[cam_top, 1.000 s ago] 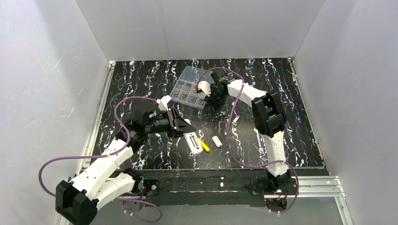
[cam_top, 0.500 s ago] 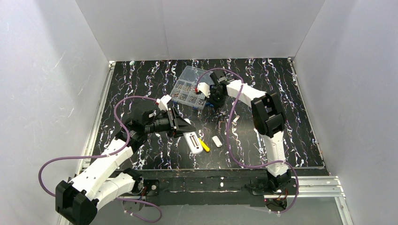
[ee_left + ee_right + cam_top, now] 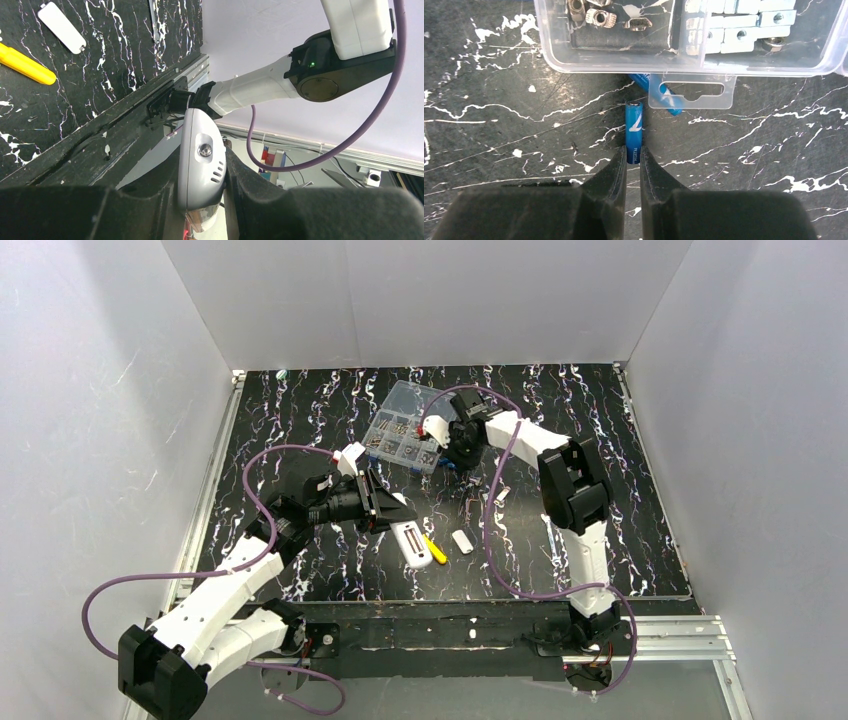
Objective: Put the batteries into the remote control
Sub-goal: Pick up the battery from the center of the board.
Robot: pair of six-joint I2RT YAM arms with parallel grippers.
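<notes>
In the right wrist view my right gripper [image 3: 633, 152] is shut on the near end of a blue battery [image 3: 634, 129], which points toward the clear box. A second battery [image 3: 663, 96] lies partly under that box's hang tab. From above, the right gripper [image 3: 457, 453] is down at the box's near right corner. My left gripper [image 3: 202, 169] is shut on one end of the white remote control [image 3: 199, 150]. In the top view the remote control [image 3: 412, 543] slants from the left gripper [image 3: 388, 512] toward the table's near edge.
A clear compartment box [image 3: 400, 430] with metal hardware sits mid-table at the back. A yellow-handled screwdriver [image 3: 435, 550] lies against the remote, and a small white cover piece [image 3: 462, 541] lies just right of it. Small metal screws [image 3: 500, 494] are scattered near the right arm.
The right gripper's jaws have closed onto the battery beside the box. The left arm and the remote have not moved.
</notes>
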